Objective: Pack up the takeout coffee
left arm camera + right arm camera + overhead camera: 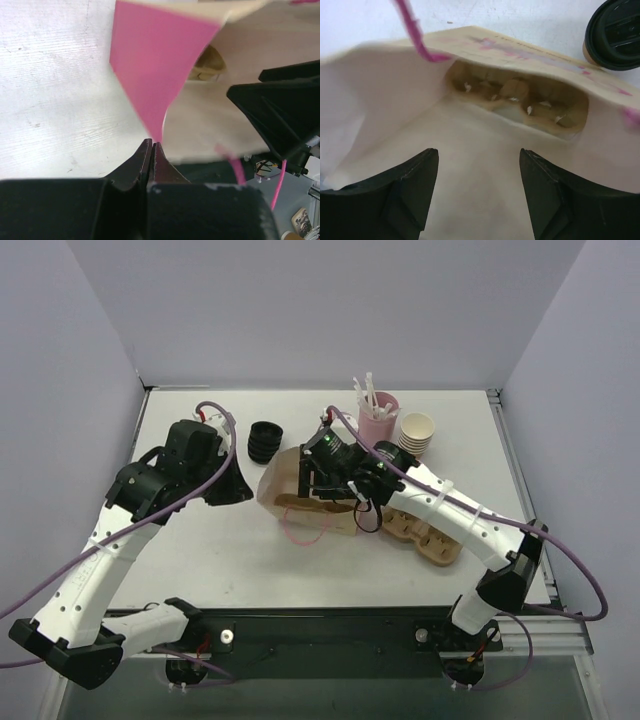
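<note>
A tan paper bag [295,498] with pink handles stands upright at mid-table. My left gripper [151,145] is shut on a pink-faced paper corner of the bag, holding the mouth up at the bag's left end [245,488]. My right gripper [479,165] stands open inside the mouth over the bag's pale inner wall [485,145], with nothing between its fingers. A brown pulp carrier [520,102] lies deep in the bag. Beyond the bag's far edge sits a round black lid [615,32] over a tan rim; I cannot tell whether this is the takeout coffee.
Just behind the bag stands a black ribbed stack of lids [265,440]. A pink cup with straws [377,420] and a stack of cream cups [416,433] stand at the back right. A second pulp carrier [428,535] lies under my right arm.
</note>
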Motion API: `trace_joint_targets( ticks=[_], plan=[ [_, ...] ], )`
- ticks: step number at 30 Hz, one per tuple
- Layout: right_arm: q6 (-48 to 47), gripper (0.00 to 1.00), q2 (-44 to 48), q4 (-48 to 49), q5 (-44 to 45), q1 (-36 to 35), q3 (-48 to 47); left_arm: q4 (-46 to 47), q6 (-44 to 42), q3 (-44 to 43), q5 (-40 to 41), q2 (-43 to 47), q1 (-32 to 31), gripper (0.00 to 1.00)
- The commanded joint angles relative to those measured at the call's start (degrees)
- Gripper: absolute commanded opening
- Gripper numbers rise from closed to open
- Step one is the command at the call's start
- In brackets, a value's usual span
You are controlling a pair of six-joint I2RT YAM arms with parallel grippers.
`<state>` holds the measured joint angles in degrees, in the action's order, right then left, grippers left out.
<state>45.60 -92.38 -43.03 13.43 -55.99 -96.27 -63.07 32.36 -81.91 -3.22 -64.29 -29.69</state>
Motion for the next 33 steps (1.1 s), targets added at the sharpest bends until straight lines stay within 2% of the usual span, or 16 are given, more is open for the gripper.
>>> trace_joint_targets(
  ticks=[1, 10, 11, 12, 15, 19, 22, 29, 33],
  plan=[
    [-0.3, 0.66, 4.6, -2.5, 1.8, -0.1, -3.7, -0.7, 0.2, -4.0, 1.4, -0.4, -0.1, 0.00],
    [-0.4, 0.64, 5.7, -2.9, 0.5, 1.1, -3.0, 0.0, 0.3, -4.7, 0.9, -0.7, 0.2, 0.02],
    [-0.3, 0.63, 6.0, -2.8, 0.8, 1.1, -3.1, 0.0, -0.4, -5.0, 1.3, -0.8, 0.2, 0.09],
    [-0.3, 0.63, 6.2, -2.9, 1.3, 1.2, -3.4, 0.3, -1.0, -6.2, 2.3, -1.3, 0.2, 0.22],
    [0.5, 0.62, 7.2, -3.0, 3.7, 1.4, -5.1, 2.5, -3.3, -8.9, 5.7, -3.2, 0.3, 0.43],
    [1.9, 0.61, 9.1, -2.9, 6.9, 1.6, -6.6, 8.3, -7.0, -11.8, 7.4, -5.5, 0.3, 0.54],
    [3.0, 0.61, 10.7, -3.0, 8.0, 1.7, -7.1, 13.9, -10.7, -10.6, 8.9, -6.6, 0.3, 0.60],
    [1.3, 0.61, 14.2, -3.2, 8.2, 1.8, -6.5, 24.6, -16.4, -7.7, 7.5, -11.5, 0.9, 0.63],
    [0.5, 0.61, 17.0, -3.6, 8.3, 2.2, -4.4, 27.0, -18.8, -10.5, 1.4, -18.0, 1.5, 0.63]
  ],
)
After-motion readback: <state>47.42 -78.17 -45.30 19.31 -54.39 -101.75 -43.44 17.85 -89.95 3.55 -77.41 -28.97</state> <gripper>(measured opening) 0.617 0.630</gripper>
